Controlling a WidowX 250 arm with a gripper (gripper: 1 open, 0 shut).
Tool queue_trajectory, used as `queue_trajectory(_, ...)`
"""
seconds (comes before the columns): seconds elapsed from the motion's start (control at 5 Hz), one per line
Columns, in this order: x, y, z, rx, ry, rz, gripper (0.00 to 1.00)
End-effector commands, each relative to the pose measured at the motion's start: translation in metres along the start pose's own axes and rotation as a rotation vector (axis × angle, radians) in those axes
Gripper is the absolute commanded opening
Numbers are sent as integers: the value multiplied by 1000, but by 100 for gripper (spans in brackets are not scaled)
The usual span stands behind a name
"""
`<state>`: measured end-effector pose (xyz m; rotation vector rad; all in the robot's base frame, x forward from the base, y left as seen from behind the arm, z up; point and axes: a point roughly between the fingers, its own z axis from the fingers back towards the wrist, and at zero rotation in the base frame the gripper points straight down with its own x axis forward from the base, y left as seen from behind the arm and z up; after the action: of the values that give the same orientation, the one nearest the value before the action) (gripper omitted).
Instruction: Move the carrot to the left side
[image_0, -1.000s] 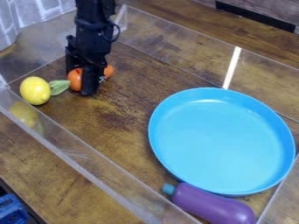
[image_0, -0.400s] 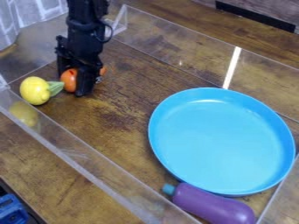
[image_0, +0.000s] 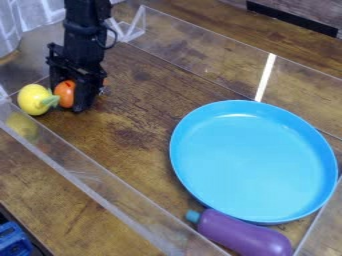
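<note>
The small orange carrot (image_0: 66, 94) sits between the fingers of my black gripper (image_0: 72, 95), which is shut on it at the left part of the wooden table. Its green leafy end shows between the gripper and the yellow lemon (image_0: 35, 99), which lies right beside it on the left. The arm (image_0: 88, 30) comes down from the top of the view, close to the table surface.
A large blue plate (image_0: 254, 160) fills the right half of the table. A purple eggplant (image_0: 245, 238) lies at the front right. A clear plastic wall (image_0: 80, 170) runs along the front-left edge, close to the lemon.
The gripper has carried the carrot leftward and slightly down, closer to the lemon. The lemon has shifted slightly left. Plate and eggplant have not moved.
</note>
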<state>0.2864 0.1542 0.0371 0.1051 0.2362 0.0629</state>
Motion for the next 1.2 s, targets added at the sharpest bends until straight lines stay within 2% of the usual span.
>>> queue_trajectory(0.0, -12, 14, 32, 5, -63, 95, 0)
queue_trajectory(0.2, -18, 16, 37, -15, -57, 141, 0)
queue_trajectory(0.4, -14, 21, 45, -21, -56, 119, 100)
queue_trajectory(0.6, -8, 26, 58, -30, -87, 88, 100)
queue_trajectory(0.8, -4, 32, 60, -43, -105, 35, 100)
queue_trajectory(1.0, -3, 45, 53, -45, -117, -6, 100)
